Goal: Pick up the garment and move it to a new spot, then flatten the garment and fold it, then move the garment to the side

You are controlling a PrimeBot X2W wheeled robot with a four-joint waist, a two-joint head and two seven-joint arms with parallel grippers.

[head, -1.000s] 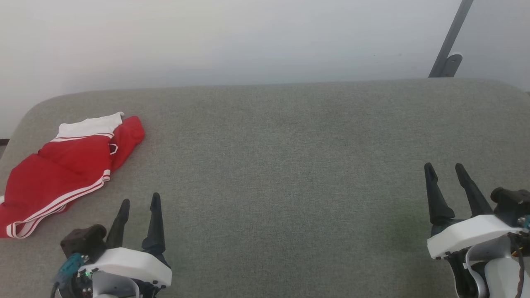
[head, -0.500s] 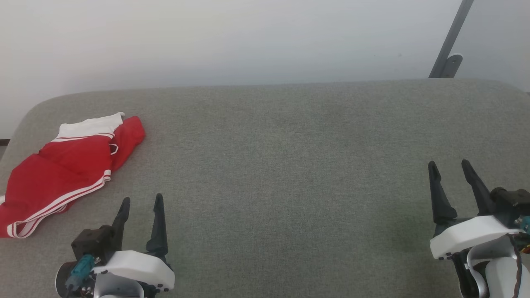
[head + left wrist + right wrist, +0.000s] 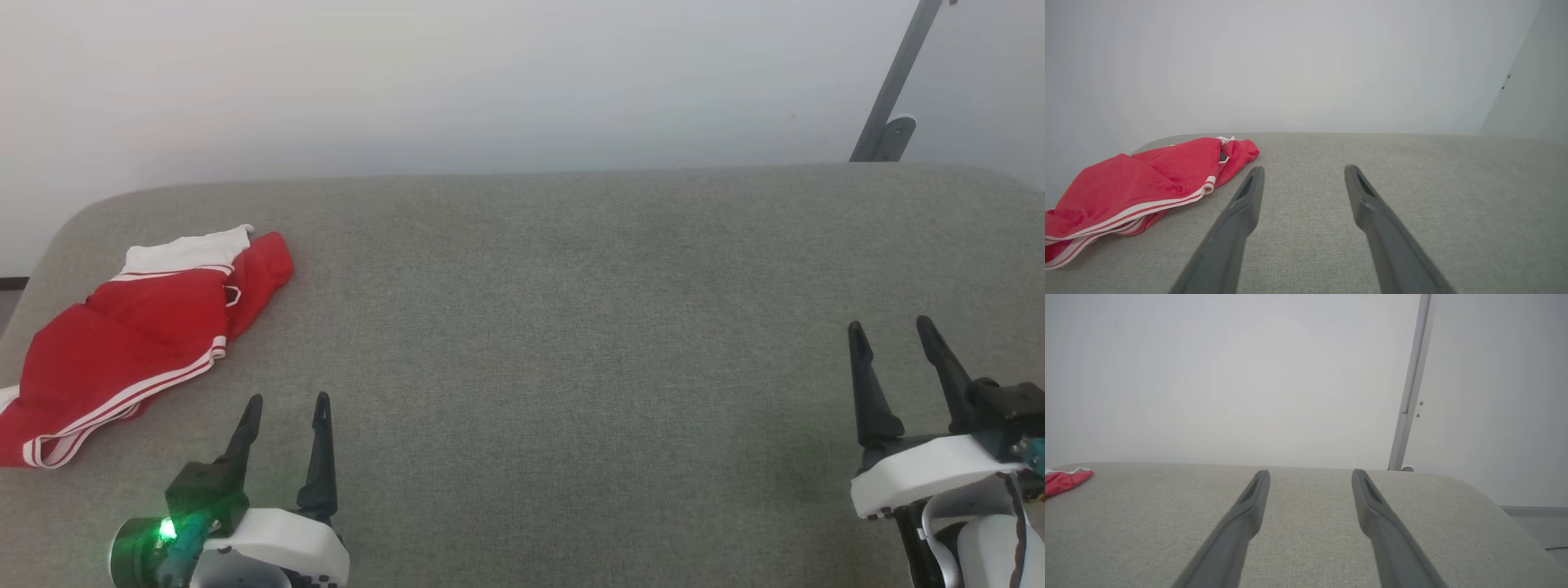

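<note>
The garment (image 3: 135,343) lies crumpled at the left end of the grey cushioned surface (image 3: 555,327), red with white striped trim and a white sleeve at its far end; its letters and number are hidden in the folds. My left gripper (image 3: 287,400) hovers open just right of it and nearer to me, holding nothing. In the left wrist view the garment (image 3: 1139,188) sits left of the fingers (image 3: 1245,200). My right gripper (image 3: 890,325) is open and empty at the far right. The right wrist view catches a red edge of the garment (image 3: 1063,479) far left.
A pale wall rises behind the surface. A grey metal post (image 3: 894,90) with a bracket stands at the back right, also the post (image 3: 1410,388) in the right wrist view. The surface's rounded corners and edges fall off at left and right.
The left gripper drew back toward me and slightly right, and a green light now glows on its wrist. The right gripper shifted slightly right. The head camera moved a little, shifting the scene downward.
</note>
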